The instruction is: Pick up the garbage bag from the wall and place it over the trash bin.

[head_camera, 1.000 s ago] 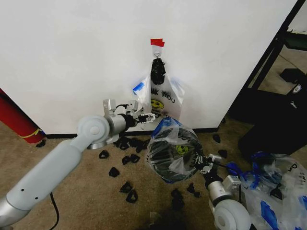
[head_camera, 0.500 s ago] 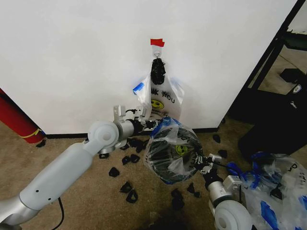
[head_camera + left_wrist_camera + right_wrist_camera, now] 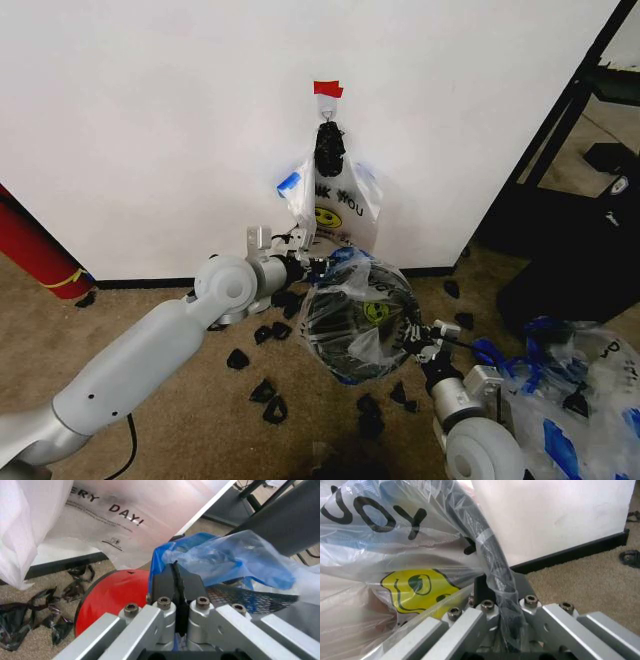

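- Translucent white plastic of the garbage bag [image 3: 362, 300] is already stretched over the trash bin [image 3: 345, 330], which is on the carpet just before the wall [image 3: 150, 120].
- Another printed bag [image 3: 335, 200] hangs from the hook [image 3: 326, 113] under the red tape.
- Left tool [image 3: 180, 588] is clenched on a blue fold of the garbage bag at the bin's far rim, the side near the wall; its arm reaches forward from the left, low.
- Right tool [image 3: 502, 603] is clenched on the film and black rim at the right side, its arm coming up from below.
- I judge the step is seating the film: both sides should go down evenly, gently, so the thin plastic does not tear.
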